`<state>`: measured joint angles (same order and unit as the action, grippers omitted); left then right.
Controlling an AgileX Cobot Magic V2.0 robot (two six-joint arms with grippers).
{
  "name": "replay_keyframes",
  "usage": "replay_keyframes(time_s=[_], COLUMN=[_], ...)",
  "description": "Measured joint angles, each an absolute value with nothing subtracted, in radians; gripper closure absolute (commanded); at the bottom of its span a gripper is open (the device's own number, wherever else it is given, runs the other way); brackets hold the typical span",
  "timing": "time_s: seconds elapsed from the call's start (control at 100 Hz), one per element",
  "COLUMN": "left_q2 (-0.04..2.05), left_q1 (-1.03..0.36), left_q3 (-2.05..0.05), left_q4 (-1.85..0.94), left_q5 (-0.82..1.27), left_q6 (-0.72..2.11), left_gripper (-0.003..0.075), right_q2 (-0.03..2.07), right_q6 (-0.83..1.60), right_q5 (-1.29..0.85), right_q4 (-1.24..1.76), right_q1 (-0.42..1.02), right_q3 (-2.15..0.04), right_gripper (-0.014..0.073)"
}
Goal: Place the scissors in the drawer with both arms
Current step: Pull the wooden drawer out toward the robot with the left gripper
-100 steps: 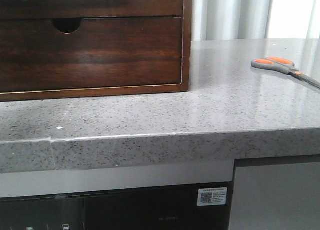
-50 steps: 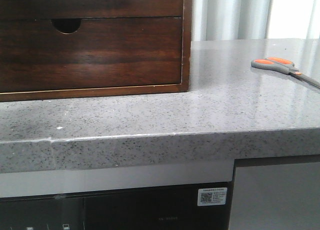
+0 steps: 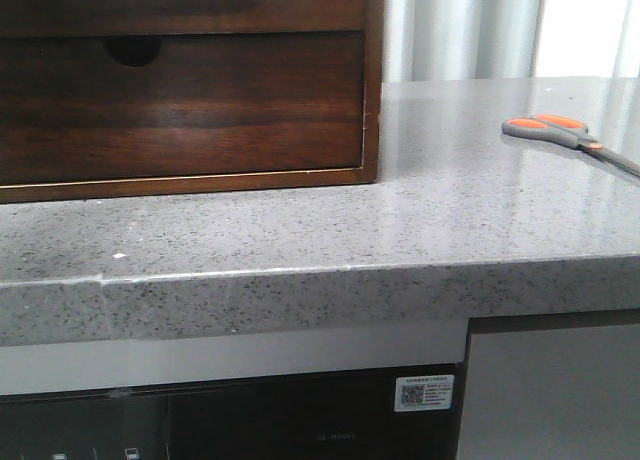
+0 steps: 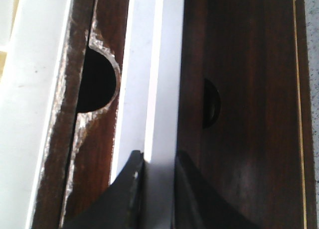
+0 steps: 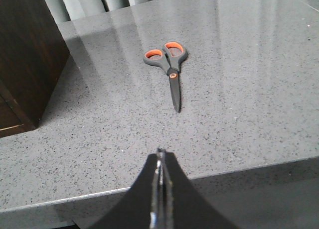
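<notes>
On the counter (image 3: 460, 220), well right of the cabinet (image 3: 200, 80), the scissors (image 5: 168, 69) are lying flat; left fingers (image 4: 130, 189) are pinching the drawer's (image 4: 239, 114) pale rim, right gripper (image 5: 160, 162) is hovering pressed together

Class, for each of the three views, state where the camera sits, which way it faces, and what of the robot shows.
Front: before the counter, facing forward at the cabinet and scissors; a dark bit of the left gripper shows at the top left corner.
Left wrist: on the left arm, close against the drawer; the left hand straddles its pale rim.
Right wrist: above the counter's near edge, facing the scissors; the shut right hand shows.
Shared: front and right wrist both show scissors and counter.
</notes>
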<state>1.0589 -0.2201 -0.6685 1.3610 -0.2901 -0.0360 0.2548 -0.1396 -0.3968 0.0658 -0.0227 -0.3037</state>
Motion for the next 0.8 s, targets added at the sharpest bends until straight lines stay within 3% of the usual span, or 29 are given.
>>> replay_keyframes(time_s=[0.8], left_q2=[0.806], left_q1=[-0.226], left_q3=[-0.494], left_q4=[1.383], left_q5=[-0.334], left_q6=[-0.047], left_gripper=[0.0739], right_q2=[0.255], right_q6=[-0.140], right_q5=[-0.397], right_q4=[0.066], right_q1=[-0.023], right_q3=[-0.304], right_gripper=[0.0649])
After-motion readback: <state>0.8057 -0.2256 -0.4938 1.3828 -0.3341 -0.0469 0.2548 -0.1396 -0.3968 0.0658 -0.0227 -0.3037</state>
